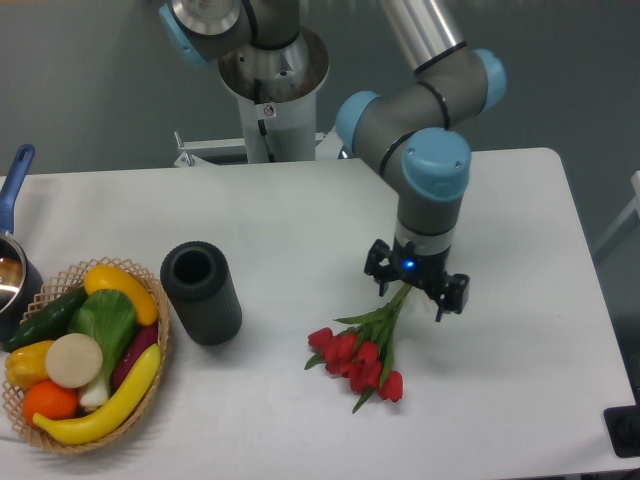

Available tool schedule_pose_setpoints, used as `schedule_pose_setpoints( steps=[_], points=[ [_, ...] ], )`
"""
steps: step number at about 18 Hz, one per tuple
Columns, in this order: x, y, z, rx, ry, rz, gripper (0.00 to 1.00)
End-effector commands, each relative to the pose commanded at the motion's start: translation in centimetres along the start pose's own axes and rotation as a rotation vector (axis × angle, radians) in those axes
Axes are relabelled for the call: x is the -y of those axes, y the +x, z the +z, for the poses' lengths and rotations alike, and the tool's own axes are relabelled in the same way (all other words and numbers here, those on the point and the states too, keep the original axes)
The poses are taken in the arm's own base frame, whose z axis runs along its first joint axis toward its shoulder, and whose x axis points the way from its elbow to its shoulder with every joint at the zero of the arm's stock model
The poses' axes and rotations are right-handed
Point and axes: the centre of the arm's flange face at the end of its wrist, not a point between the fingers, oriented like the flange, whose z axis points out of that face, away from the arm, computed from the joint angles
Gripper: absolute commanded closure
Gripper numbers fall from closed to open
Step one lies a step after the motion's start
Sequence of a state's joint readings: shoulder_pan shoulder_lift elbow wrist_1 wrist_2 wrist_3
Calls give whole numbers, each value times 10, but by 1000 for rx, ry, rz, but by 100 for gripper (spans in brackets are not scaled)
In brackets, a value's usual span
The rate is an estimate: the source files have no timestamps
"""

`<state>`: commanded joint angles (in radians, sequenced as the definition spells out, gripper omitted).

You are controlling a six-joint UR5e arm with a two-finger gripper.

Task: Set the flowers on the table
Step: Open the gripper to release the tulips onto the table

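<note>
The jaws of the gripper (417, 291) look spread above the stem ends of the flowers (362, 353), grip released. The red tulip heads lie on the white table (300, 210). Judged final placing; already let go and lifted clear.
</note>
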<state>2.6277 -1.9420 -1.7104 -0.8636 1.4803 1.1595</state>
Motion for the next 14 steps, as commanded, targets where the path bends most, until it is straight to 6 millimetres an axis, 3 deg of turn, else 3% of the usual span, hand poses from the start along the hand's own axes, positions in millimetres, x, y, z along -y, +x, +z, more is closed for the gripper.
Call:
schedule_pose_setpoints(
  steps=[3, 6, 8, 14],
  points=[
    [-2, 2, -9, 12, -4, 13, 0],
    [-25, -10, -12, 11, -13, 58, 0],
    [-33, -4, -13, 3, -19, 143, 0],
    [-32, 1, -11, -1, -24, 161, 0]
  ],
)
